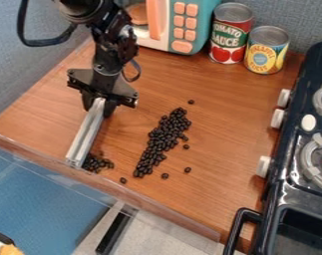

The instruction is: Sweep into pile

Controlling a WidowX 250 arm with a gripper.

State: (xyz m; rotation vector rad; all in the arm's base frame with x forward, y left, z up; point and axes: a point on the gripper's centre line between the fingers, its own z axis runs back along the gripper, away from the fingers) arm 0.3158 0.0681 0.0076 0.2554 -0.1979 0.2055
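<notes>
Bar and bean band run almost side by side, a crosswise push apart

Nearest, by the table's near edge (116,188), a small clump of dark beans (95,163) sits just beside the lower end of the grey bar (87,132), on the side facing the main heap; whether they touch cannot be told. One stray bean (123,180) lies between that clump and the foot of the long band of beans (164,137), and a few more are scattered along the band's right side and past its far tip.

The bar slants up from there to the claw (98,103), which is closed around its upper end. The band lies to the right in the view and somewhat nearer the camera than the claw, on the table (233,104). Its long axis leans much as the bar's does, lower left to upper right, with bare wood between them.

That near-parallel lie is what matters: a broadside push rightward should carry the clump toward the band, whereas a push along the bar's length would gather little. The likely hazard is at the near edge, where beans could slip round the bar's end. Pressing too far would smear the band toward the stove (275,191); tightening it probably needs strokes from its ends.
</notes>
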